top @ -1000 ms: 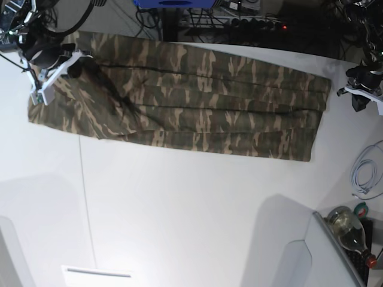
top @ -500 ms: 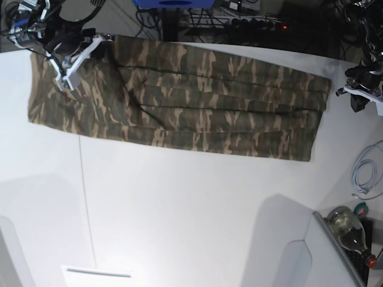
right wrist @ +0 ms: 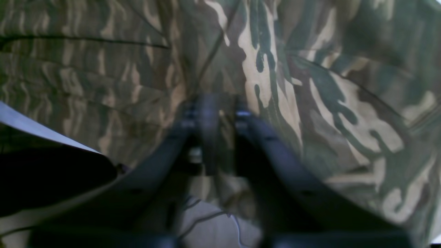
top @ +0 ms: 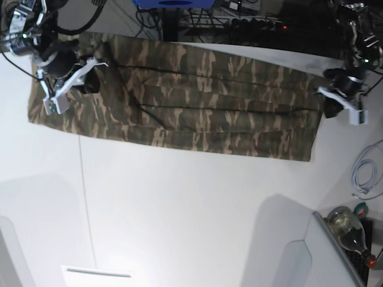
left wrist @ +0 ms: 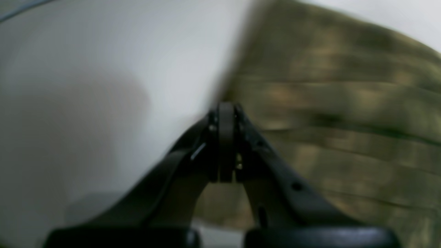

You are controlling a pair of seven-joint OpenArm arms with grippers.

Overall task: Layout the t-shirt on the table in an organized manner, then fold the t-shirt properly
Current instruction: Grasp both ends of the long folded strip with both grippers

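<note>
The table, a broad white top crossed by a thin dark seam line, takes up most of the base view. Across its far part the t-shirt is spread as a long camouflage band of olive, brown and tan, folded lengthwise with several dark creases running along it. The right gripper is seen over the end of the band on the left of the base view; in its wrist view the jaws are slightly apart and closing with cloth all around them, but the blur leaves it unclear whether a pinch of t-shirt is actually held between them. The left gripper is found at the opposite end, just at the edge of the cloth; in its wrist view the left gripper has its jaws pressed fully together, tip at the border between white table and t-shirt, with nothing visibly caught in them. A bottle and a coiled cable lie near the table's right edge.
</note>
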